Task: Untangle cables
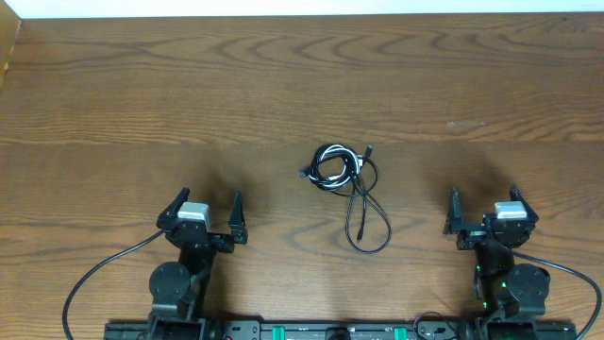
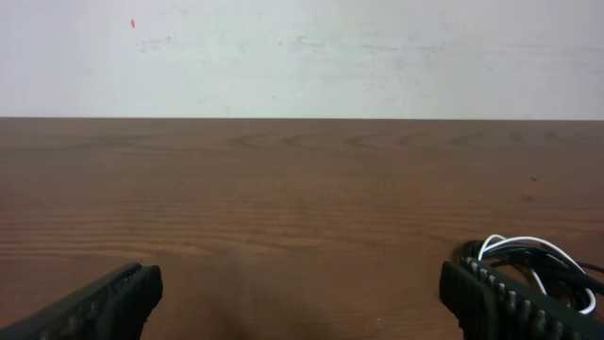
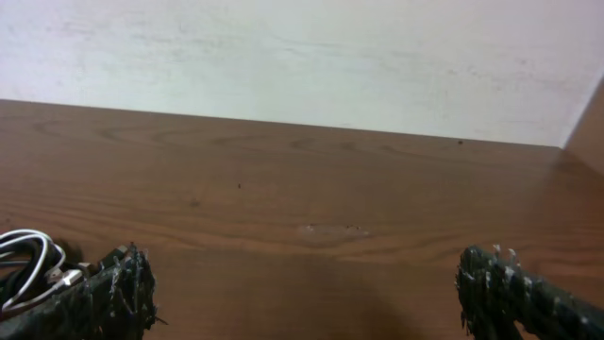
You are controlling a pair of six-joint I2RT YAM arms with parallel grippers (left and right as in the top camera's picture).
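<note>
1. Overhead, mid-table: the cables lie in a bunch too small to show how the white cord and the black ones cross, or how many black cords there are.
2. Their plug ends are mere specks, and their type cannot be read.
3. Left wrist view: the cables sit half hidden behind a finger of the left gripper and run off the right edge.
4. Right wrist view: only a white loop and a dark scrap of the cables show. The rest is cut off by the left edge or hidden behind a finger of the right gripper.
5. In both wrist views the bottom edge cuts off the fingers.
</note>
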